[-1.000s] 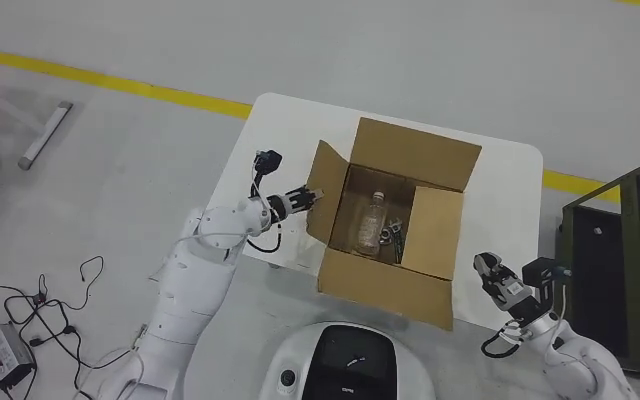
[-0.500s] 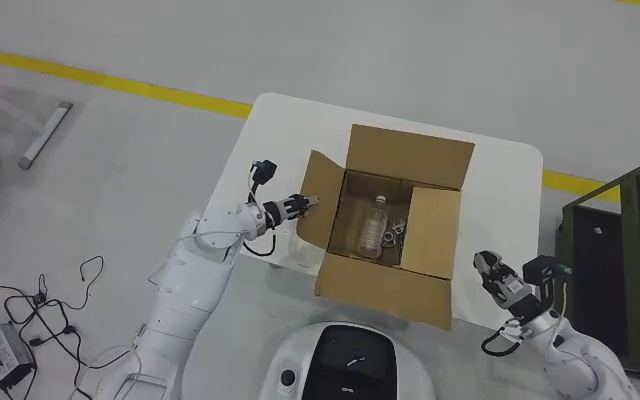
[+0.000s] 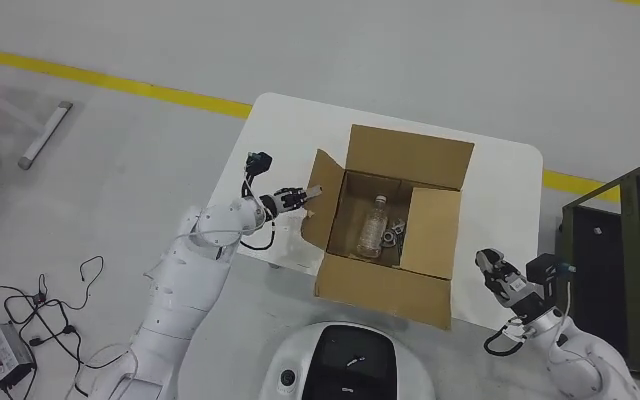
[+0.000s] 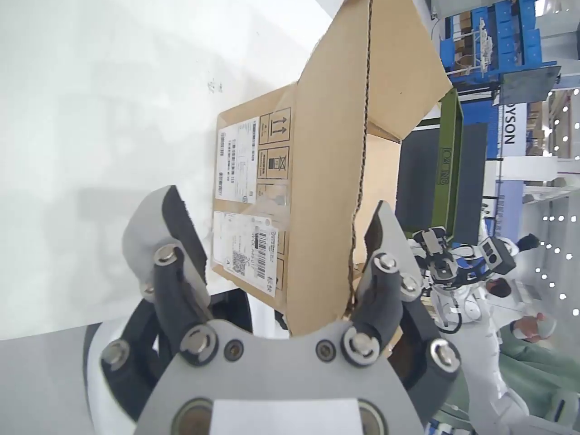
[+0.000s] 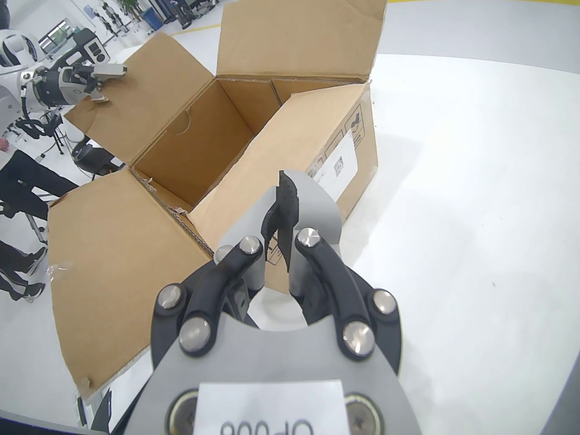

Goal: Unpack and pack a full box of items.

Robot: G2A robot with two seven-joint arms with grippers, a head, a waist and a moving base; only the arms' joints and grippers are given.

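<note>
An open cardboard box (image 3: 385,288) stands in the middle of the white table (image 3: 280,130), the right flap folded in over the opening, the other three spread. Inside lie a clear plastic bottle (image 3: 372,223) and a few small dark metal pieces (image 3: 393,234). My left gripper (image 3: 307,192) is open at the box's left flap (image 4: 335,137), and the flap's torn edge runs between its two fingers. The same gripper (image 5: 108,70) shows at that flap's rim in the right wrist view. My right gripper (image 5: 283,201) is shut on nothing and hovers near the table's front right corner (image 3: 497,272), just outside the box's right flap (image 5: 253,169).
A dark green rack (image 3: 600,250) stands off the table's right side. Bare tabletop lies left of the box and behind it. Cables (image 3: 40,300) trail on the floor at the far left, and a yellow line crosses the floor behind the table.
The box turned slightly on the table. My left gripper pulled the left flap outward, then moved back towards the box with it. The right arm barely moved.
</note>
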